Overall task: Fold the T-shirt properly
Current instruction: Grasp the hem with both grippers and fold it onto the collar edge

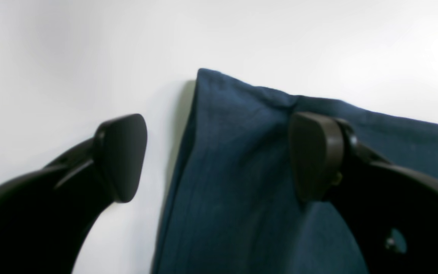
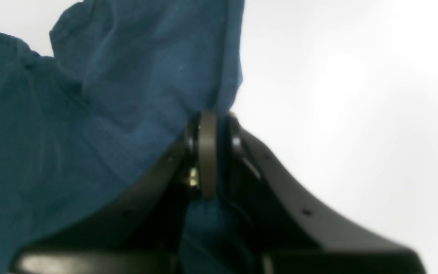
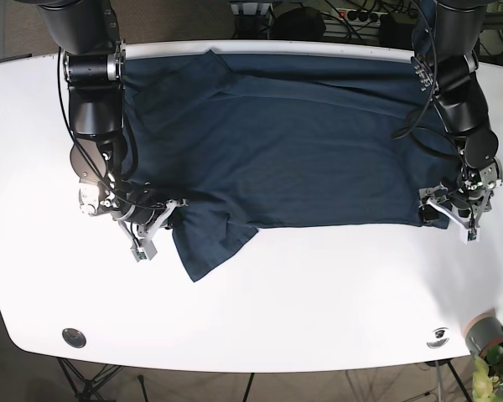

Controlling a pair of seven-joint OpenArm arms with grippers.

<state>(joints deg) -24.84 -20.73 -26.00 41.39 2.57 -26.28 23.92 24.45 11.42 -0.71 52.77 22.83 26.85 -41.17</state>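
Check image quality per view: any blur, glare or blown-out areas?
Left wrist: soft focus throughout, table washed out near white, faint shadow along the T-shirt edge. Right wrist: blurrier, right gripper smeared against bright overexposed background. Base: sharp, evenly lit; a small bright light glares on the right arm at, and the dark shirt shows few fold details.
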